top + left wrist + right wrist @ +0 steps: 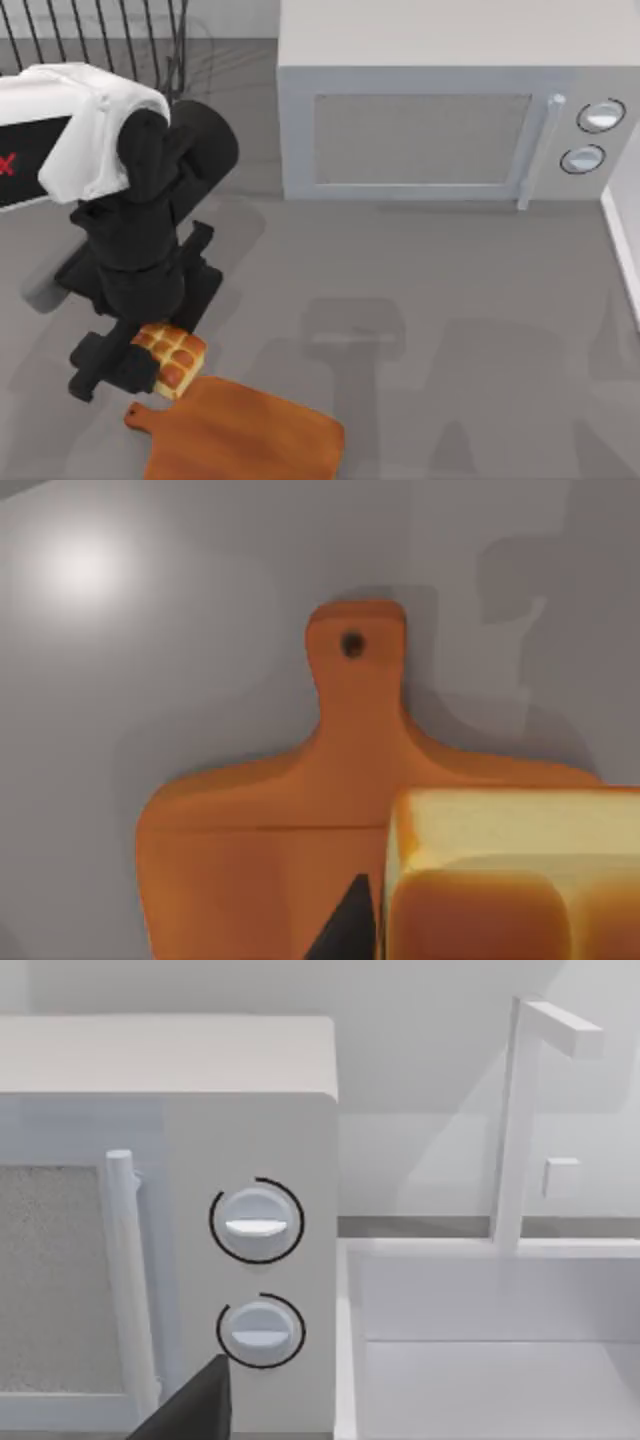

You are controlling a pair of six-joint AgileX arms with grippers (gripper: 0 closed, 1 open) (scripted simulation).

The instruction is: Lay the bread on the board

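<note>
Fingers on our left gripper (150, 362) are clamped on the small squarish golden-orange bread (172, 360) with the darker brown grid on its crust, though the black arm body covers most of the grip from above, so we can't really see the pads themselves. From the top view the loaf sits at the handle end of the flat orange-brown wooden board (245, 435), near the table's lower left, and the board's lower edge is cut off by the frame. Whether the bread is touching the wood or held just above it, we can't tell.

Our left wrist view looks down past the loaf (515, 875), which is cropped on two sides, onto the board (260, 860) and its short knobbed handle with a dark hole; one dark fingertip (345, 930) pokes in beside the bread.

Our right wrist view faces a white microwave (170, 1220) with two round dials, plus a white sink basin (490, 1340) with a faucet. Only a dark sliver of the right gripper's finger (195, 1410) shows, so its opening is anyone's guess.
</note>
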